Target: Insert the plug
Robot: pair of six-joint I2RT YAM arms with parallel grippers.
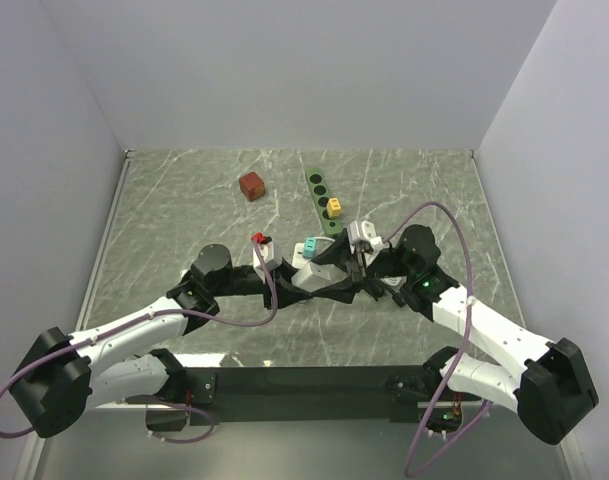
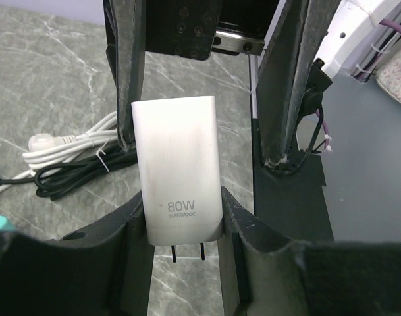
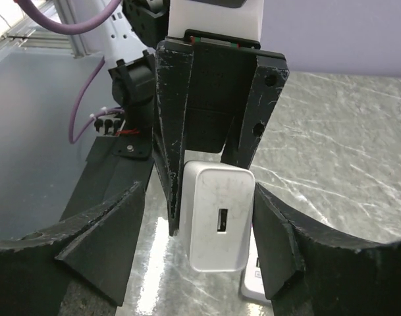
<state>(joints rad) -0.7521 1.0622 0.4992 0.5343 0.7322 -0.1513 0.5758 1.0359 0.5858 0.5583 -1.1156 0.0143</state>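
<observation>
left gripper clamps charger; right gripper spread.

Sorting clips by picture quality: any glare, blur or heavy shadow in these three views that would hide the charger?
Top external: evenly lit and sharp, only soft shadows on the table. Left wrist: the charger is crisp, its 80W print readable, no glare. Right wrist: charger in focus, but a bright reflection sits on the table just left of it, low in the frame.
</observation>
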